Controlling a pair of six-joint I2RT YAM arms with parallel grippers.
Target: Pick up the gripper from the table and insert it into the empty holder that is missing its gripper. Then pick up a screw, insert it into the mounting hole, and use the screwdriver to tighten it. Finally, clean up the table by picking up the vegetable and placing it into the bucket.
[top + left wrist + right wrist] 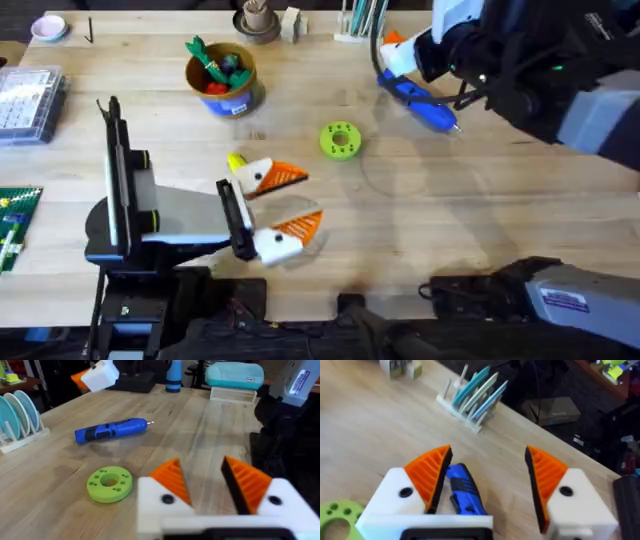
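A light wooden desk [450, 220] is carrying the work, with dark clutter lying beyond its far edge. The left gripper [285, 205] is resting at about 7 o'clock from the green disc [339, 140], fingers spread wide and holding nothing; both its white bases are wearing orange tips. The right gripper [485, 480] is hovering at 1 o'clock, fingers wide, straddling the blue screwdriver [418, 100] without clamping it. Whether the screw is tightened cannot be told. The yellow vegetable [236, 161] is lying just beside the left gripper, not yet in the bucket [224, 80] at 11 o'clock. The bucket's blue label is not readable.
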